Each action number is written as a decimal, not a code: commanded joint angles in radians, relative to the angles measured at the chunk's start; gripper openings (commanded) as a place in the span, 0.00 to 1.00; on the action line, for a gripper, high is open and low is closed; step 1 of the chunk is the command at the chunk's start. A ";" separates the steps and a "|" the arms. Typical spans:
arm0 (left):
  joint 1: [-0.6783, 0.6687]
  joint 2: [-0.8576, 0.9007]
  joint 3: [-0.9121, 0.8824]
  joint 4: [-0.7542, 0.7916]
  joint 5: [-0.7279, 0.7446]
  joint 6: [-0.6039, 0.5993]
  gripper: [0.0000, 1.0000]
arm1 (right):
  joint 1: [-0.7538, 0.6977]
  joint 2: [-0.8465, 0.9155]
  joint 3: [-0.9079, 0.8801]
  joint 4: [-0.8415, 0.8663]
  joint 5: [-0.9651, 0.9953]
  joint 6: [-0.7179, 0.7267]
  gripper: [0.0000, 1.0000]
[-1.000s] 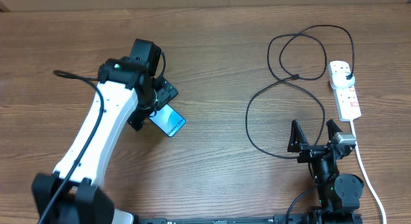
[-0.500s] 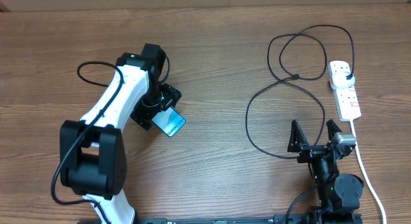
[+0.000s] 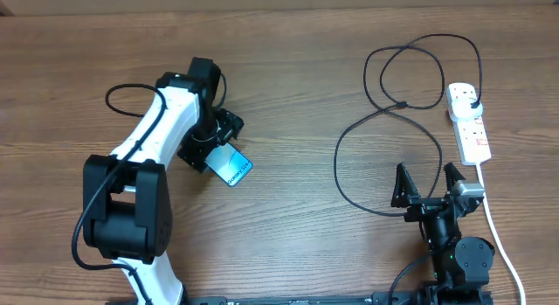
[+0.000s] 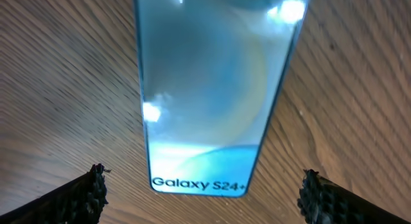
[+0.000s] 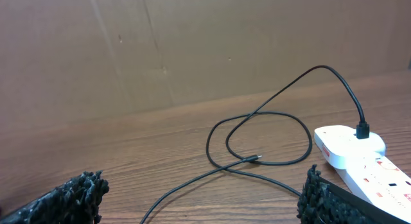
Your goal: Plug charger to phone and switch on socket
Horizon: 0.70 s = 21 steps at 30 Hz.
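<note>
Blue-cyan gradient phone (image 4: pixel 205 102), black charger (image 3: pixel 336 165), white red-marked socket (image 3: pixel 469 121), brown wood-grain table (image 3: pixel 306 253).

We find the phone (image 3: pixel 232 168) flat on the surface (image 3: pixel 288 253), left of its middle, with the left pincer (image 3: pixel 214 148) over its far end, one finger on either side. The socket (image 3: pixel 469 123) lies by the right edge, nearer the far right corner. The charger (image 3: pixel 401 104) is plugged in at the socket's far end and loops leftward toward the middle. The right pincer (image 3: pixel 426 184) sits by the near edge, just before the nearest loop. The white cable (image 3: pixel 498 235) runs from the socket to the near right corner.
</note>
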 commanded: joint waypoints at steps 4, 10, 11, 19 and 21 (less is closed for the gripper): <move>0.021 0.013 0.014 0.008 -0.034 -0.015 1.00 | 0.001 -0.010 -0.010 0.003 0.010 -0.008 1.00; 0.021 0.013 0.014 0.008 -0.039 -0.014 1.00 | 0.001 -0.010 -0.010 0.003 0.009 -0.008 1.00; 0.021 0.013 0.014 0.008 -0.039 -0.014 1.00 | 0.001 -0.010 -0.010 0.003 0.009 -0.008 1.00; 0.021 0.014 0.014 0.024 -0.056 -0.014 1.00 | 0.001 -0.010 -0.010 0.003 0.009 -0.008 1.00; 0.021 0.014 0.014 0.027 -0.057 -0.014 1.00 | 0.001 -0.010 -0.010 0.003 0.009 -0.008 1.00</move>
